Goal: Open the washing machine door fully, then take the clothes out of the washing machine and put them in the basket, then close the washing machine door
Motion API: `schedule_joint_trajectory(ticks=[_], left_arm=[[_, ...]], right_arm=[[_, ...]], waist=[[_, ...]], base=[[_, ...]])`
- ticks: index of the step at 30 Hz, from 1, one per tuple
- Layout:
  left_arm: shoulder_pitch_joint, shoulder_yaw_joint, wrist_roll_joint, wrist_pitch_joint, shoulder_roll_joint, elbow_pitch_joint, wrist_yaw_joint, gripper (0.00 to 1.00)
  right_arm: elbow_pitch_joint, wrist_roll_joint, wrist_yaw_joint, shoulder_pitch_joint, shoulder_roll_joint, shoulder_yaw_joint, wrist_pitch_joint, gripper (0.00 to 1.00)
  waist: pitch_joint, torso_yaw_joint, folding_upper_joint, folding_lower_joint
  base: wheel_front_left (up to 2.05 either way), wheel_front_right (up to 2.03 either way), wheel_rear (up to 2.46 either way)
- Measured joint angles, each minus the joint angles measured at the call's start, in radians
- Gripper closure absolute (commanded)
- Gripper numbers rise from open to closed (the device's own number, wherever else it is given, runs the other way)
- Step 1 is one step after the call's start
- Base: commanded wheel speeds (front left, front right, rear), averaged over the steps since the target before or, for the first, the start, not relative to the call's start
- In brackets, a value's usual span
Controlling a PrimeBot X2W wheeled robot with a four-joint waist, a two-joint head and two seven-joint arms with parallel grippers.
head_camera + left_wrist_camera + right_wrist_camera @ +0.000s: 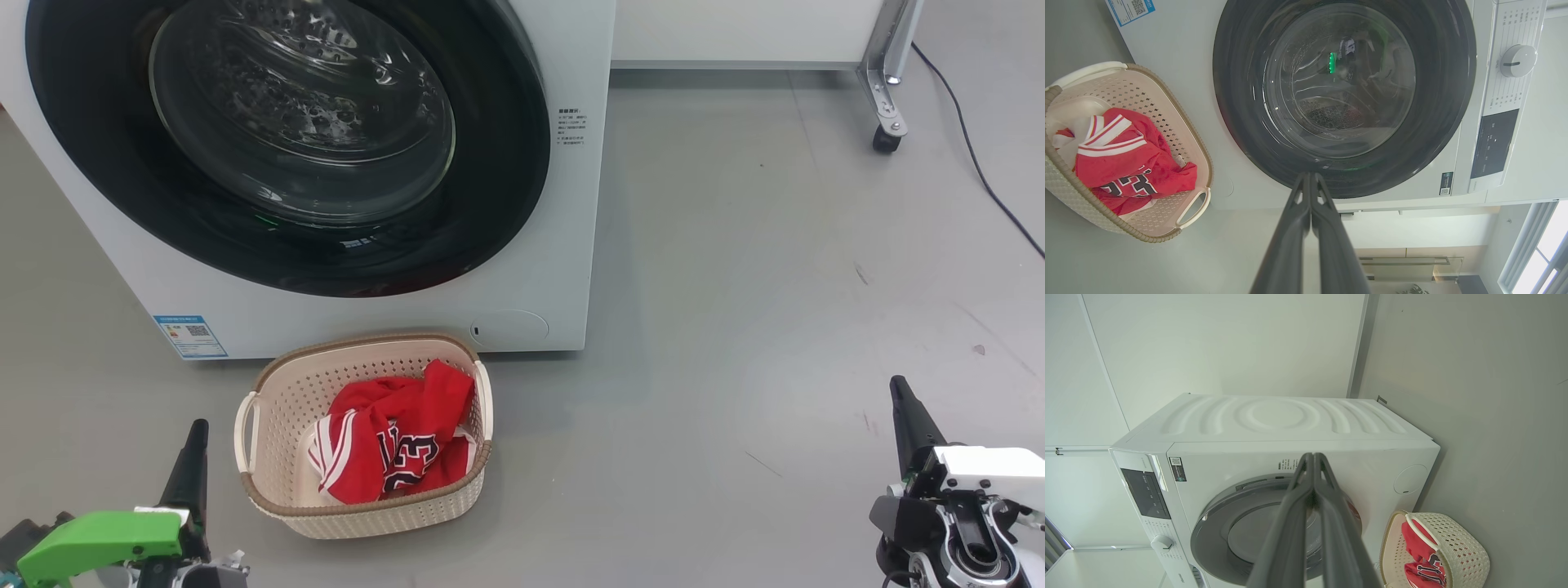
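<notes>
The washing machine [563,278] stands on the grey floor [775,327], and the washing machine door [498,204], with its wide black rim and bulging glass centre, lies closed flat against the white front. Through the glass, the left wrist view shows the perforated steel drum. Just in front of the machine, below the door and near the blue sticker [189,336], the basket [367,510] sits on the floor. The clothes [392,441] lie crumpled inside it: red fabric with white stripes and black lettering, one fold draped up against the far rim. The left hand [198,426] hangs low beside the basket's left handle, apart from it, its 2 dark fingers pressed together and holding nothing. The right hand [898,384] hovers well off to the right over bare floor, its fingers likewise pressed together and empty. A round dial [1518,61] sits on the machine's control strip. A black cable [980,180] trails across the floor by a castored metal leg [888,122].
</notes>
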State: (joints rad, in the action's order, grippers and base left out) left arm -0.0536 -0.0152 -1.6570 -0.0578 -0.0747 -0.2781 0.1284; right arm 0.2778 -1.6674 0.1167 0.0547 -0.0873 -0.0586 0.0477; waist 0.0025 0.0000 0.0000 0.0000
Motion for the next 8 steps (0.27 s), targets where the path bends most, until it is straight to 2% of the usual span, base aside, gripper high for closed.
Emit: schedule_joint_trajectory(ticks=[8], left_arm=[[0.000,-0.001,0.000,-0.003,0.000,0.000,0.000,1.00]], right_arm=[[0.002,0.000,0.005,0.000,0.000,-0.001,0.000,1.00]], waist=[[0.000,0.000,0.0000,0.0000]], base=[[0.00,0.00,0.00]])
